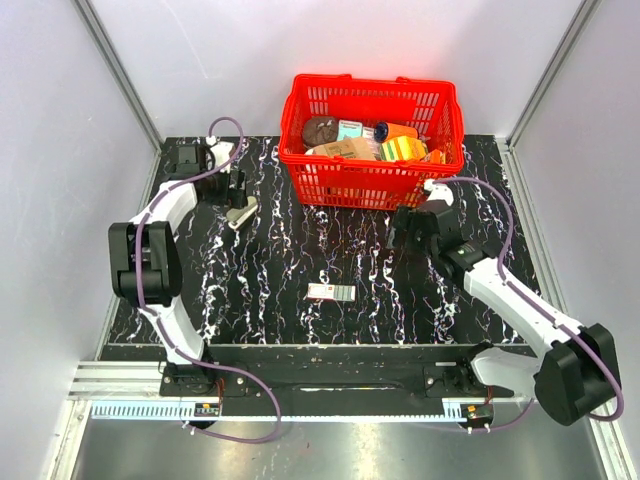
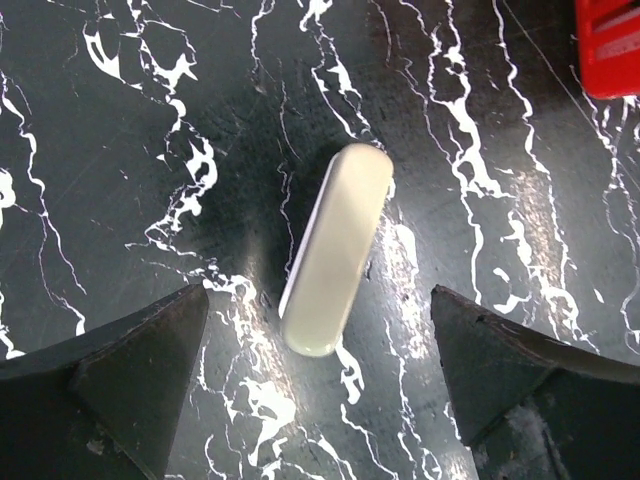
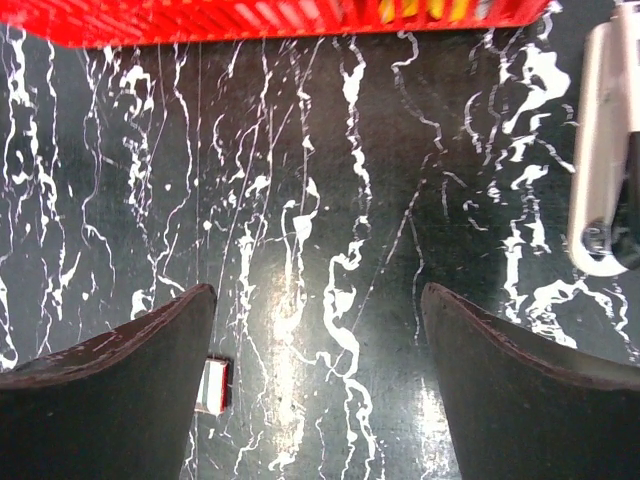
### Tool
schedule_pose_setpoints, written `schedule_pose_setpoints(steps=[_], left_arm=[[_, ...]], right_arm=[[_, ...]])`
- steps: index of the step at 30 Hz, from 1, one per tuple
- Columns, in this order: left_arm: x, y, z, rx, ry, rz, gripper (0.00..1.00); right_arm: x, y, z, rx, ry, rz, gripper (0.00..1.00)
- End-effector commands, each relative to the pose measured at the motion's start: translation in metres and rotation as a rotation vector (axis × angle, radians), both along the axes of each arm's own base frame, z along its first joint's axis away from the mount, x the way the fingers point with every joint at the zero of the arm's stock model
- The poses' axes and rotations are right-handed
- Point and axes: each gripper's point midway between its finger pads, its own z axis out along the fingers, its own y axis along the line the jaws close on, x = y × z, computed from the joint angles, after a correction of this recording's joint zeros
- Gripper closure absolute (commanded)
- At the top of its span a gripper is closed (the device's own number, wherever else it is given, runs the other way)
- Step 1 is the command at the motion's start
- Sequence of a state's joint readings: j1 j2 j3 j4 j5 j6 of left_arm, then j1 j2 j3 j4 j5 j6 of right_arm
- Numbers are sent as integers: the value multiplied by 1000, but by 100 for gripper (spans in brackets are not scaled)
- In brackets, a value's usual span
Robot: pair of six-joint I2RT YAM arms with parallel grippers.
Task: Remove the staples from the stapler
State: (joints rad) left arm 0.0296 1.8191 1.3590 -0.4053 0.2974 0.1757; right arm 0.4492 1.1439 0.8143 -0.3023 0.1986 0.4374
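I cannot make out the dark stapler in the top view. A slim pale silver bar with a dark part [image 3: 603, 150] lies at the right edge of the right wrist view, cut off by the frame; I cannot tell whether it is the stapler. My left gripper [image 1: 238, 200] [image 2: 318, 295] is open above a stubby shiny silver-beige metal piece [image 2: 337, 248] [image 1: 241, 216], which lies on the table between and ahead of the fingers, untouched. My right gripper [image 1: 405, 226] [image 3: 318, 290] is open and empty over bare table just in front of the basket.
A red basket [image 1: 372, 187] [image 3: 250, 20] full of goods stands at the back centre; its corner [image 2: 608, 45] shows in the left wrist view. A small flat box with a white-and-red label [image 1: 331, 292] [image 3: 215, 386] lies mid-table. Grey walls enclose the black marbled table [image 1: 280, 260].
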Motion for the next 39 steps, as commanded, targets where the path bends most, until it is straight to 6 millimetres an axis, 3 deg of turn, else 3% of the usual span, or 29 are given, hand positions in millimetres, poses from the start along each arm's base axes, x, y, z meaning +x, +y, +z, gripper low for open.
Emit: schedule_pose_setpoints(steps=[1,6,8,14,17,21,25,28,34,39], left_arm=[[23,5,6,42,-63,1,5],[19,0,-13,67,-35,-33,20],[15,-14,-20,81,-24,-71,26],[12,-17,-33,132,-7,-77,51],[10,-15,-39,143,4,-70,58],[10,-11,-39,159,-10,-54,54],[8,-12,-30,155,-34,-54,26],[10,-11,-24,157,-54,-51,16],[15,-10,-24,166,-61,-42,10],[12,-18,-16,124,-77,-64,14]], right_arm=[[10,23,11,-21,-44,62,12],[8,53,10,-81,-47,117,13],[7,62,10,-109,-52,125,13],[0,79,14,-137,-63,136,16],[-3,85,17,-134,-65,143,18],[-9,92,17,-127,-64,160,18],[-12,98,15,-129,-64,171,18],[-13,102,11,-131,-59,177,18],[-15,108,2,-134,-43,183,18],[-17,112,-3,-133,-36,195,18]])
